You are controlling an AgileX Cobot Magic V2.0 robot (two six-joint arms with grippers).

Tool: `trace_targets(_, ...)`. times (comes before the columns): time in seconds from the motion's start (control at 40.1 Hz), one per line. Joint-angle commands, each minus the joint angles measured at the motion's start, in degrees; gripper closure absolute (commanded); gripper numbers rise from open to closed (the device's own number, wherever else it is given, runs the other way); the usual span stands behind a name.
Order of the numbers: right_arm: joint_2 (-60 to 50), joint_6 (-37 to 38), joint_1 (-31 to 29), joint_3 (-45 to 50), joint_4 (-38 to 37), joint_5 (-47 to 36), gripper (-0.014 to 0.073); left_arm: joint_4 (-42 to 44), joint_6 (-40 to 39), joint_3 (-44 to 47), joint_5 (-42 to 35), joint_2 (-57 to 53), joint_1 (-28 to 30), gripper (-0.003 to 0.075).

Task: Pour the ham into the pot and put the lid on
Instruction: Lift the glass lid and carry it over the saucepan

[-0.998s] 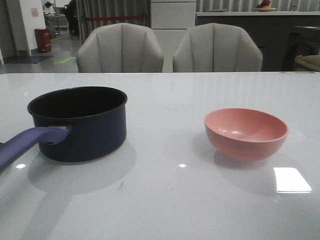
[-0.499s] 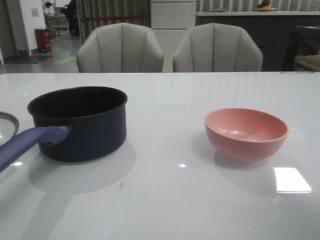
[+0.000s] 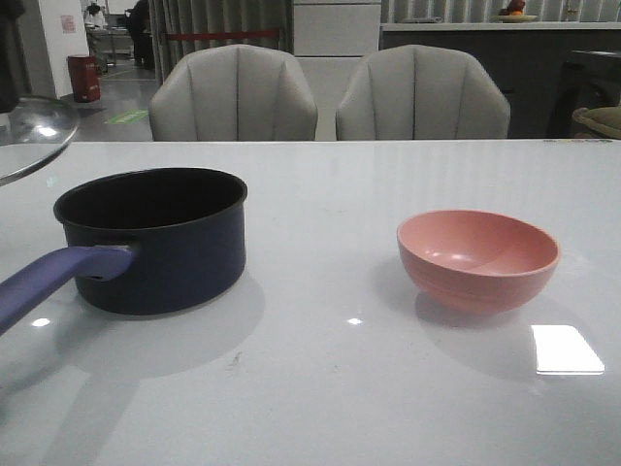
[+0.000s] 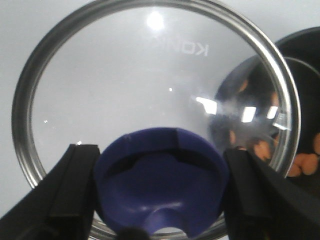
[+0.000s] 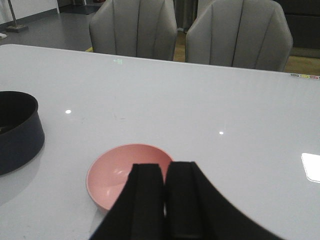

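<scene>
Left gripper (image 4: 159, 195) is clamping the lid (image 4: 125, 85) by its blue-purple knob (image 4: 160, 185), one black finger (image 4: 70, 190) on each side. In the front view the lid (image 3: 29, 136) is hanging in the air at the upper left edge of frame, tilted, above and left of the pot (image 3: 155, 238). Pot is sitting uncovered at left-centre on the table (image 3: 330, 388), handle (image 3: 53, 282) pointing to the lower left. Ham (image 4: 305, 162) is lying inside the pot. Pink bowl (image 3: 477, 257) is sitting at right-centre, well apart from the pot. Right gripper (image 5: 165, 200) is hovering well short of the bowl, jaws pressed together, holding nothing.
</scene>
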Motion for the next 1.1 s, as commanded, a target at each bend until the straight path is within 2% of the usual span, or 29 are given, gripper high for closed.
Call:
trace_targets(0.0,0.28,-0.56,0.06,-1.71,-0.09,-4.77,0.0433,-1.41,0.76,-2.98,-1.96,-3.08,-3.85,0.0607)
trace_targets(0.175,0.28,-0.56,0.06,-1.71,-0.09,-4.77,0.0433,-1.41,1.85,-3.41,-3.44,-1.44,-10.49,0.0607)
trace_targets(0.324,0.28,-0.56,0.06,-1.71,-0.09,-4.77,0.0433,-1.41,1.85,-4.82,-4.82,0.61,-13.62,0.0606)
trace_targets(0.599,0.28,-0.56,0.06,-1.71,-0.09,-4.77,0.0433,-1.41,1.85,-11.33,2.23,6.34,-15.83,0.0594)
trace_targets(0.799,0.28,-0.56,0.06,-1.71,-0.09,-4.77,0.0433,-1.41,1.85,-11.62,2.6,8.69,-16.08,0.0584)
trace_targets(0.923,0.28,-0.56,0.06,-1.71,-0.09,-4.77,0.0433,-1.41,1.85,-11.62,0.84,8.72,-16.08,0.046)
trace_targets(1.073,0.28,-0.56,0.06,-1.71,-0.09,-4.77,0.0433,-1.76,1.85,-11.62,-1.43,8.72,-16.08,0.0245)
